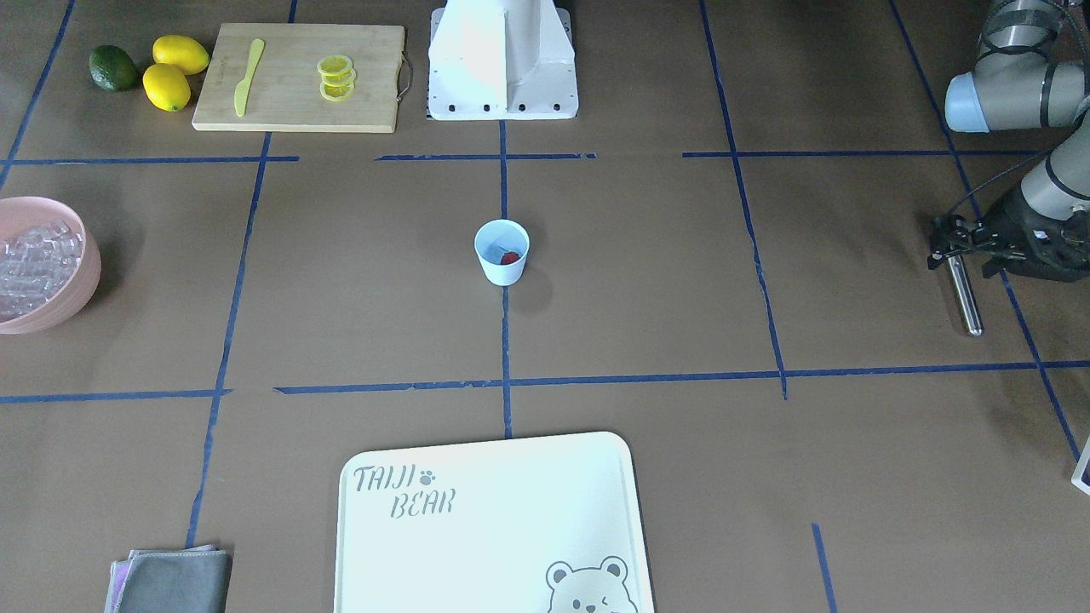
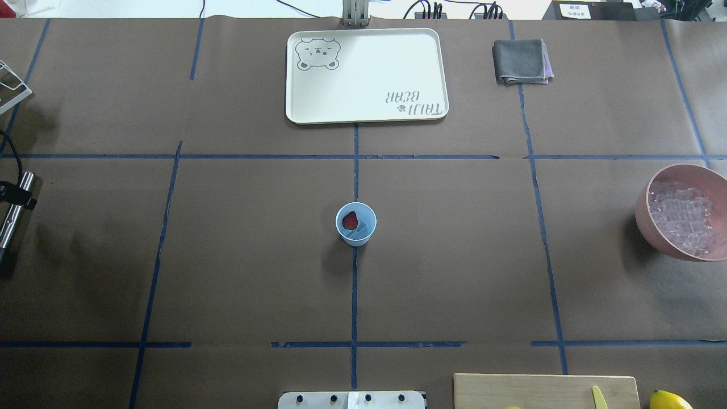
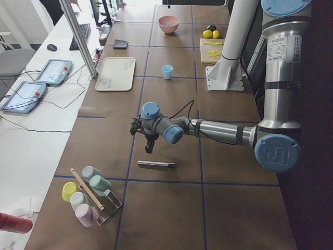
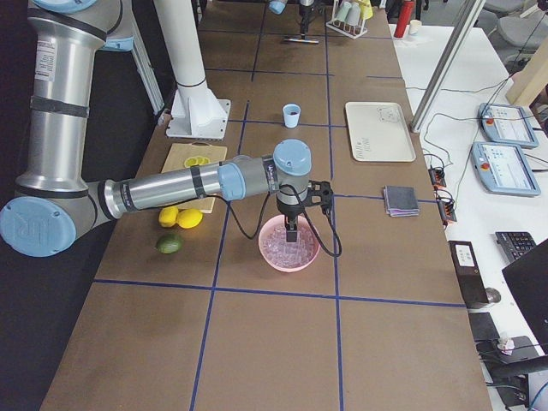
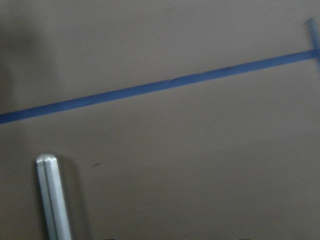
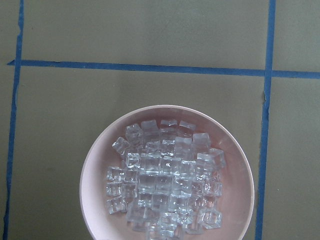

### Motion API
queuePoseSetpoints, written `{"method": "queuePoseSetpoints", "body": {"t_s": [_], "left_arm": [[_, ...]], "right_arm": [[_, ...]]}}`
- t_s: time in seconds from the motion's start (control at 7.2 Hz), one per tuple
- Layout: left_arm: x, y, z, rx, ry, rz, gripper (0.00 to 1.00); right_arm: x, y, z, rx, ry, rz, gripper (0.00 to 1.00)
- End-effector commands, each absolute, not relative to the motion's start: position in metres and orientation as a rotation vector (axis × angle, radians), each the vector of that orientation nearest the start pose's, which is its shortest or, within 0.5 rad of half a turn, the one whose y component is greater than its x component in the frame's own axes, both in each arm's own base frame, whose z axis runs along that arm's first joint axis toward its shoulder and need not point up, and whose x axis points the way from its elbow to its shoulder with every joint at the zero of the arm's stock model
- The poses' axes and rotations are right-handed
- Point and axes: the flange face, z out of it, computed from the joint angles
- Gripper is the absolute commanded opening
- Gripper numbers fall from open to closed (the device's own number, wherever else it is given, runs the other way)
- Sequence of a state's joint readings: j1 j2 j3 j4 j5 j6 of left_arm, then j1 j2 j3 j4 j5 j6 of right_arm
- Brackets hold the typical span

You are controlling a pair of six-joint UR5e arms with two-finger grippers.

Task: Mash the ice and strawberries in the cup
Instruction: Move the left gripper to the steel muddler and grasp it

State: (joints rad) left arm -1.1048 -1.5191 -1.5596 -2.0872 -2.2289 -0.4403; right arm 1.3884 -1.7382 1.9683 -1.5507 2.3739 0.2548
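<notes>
Strawberry (image 2: 351, 220) in cup (image 2: 356, 241) — ice (image 6: 165, 180) in pink bowl (image 6: 243, 172)

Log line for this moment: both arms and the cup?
left gripper hovering by flat-lying metal rod | right gripper above pink bowl of ice | cup centre, strawberry inside | fingers: open, both

Pink bowl (image 6: 92, 167) cropped at bottom edge; metal rod (image 5: 52, 200) blurred

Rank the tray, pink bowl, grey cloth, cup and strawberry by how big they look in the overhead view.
1. tray
2. pink bowl, though partly cut off by the picture's edge
3. grey cloth
4. cup
5. strawberry
</notes>
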Motion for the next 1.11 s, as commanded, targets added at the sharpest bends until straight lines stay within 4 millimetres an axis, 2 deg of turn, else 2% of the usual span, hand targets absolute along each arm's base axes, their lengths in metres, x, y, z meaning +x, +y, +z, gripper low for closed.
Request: {"method": "queuePoseSetpoints", "body": {"t_s": [0.0,0.42,0.69,0.97], "left_arm": [[0.154,-0.473,0.661,0.084,0.764,0.139,0.86],[0.161,-0.482,0.678,0.082,0.768,0.122,0.86],[0.167,-0.493,0.673,0.086,0.780,0.086,0.86],[0.169,-0.494,0.677,0.070,0.775,0.080,0.85]], "right_arm": [[-0.014,-0.429,0.534,0.062,-0.833,-0.033,1.00],[-0.014,-0.431,0.532,0.066,-0.833,-0.035,1.00],[-0.015,-0.432,0.531,0.070,-0.833,-0.035,1.00],[-0.015,-0.432,0.531,0.070,-0.832,-0.036,1.00]]}}
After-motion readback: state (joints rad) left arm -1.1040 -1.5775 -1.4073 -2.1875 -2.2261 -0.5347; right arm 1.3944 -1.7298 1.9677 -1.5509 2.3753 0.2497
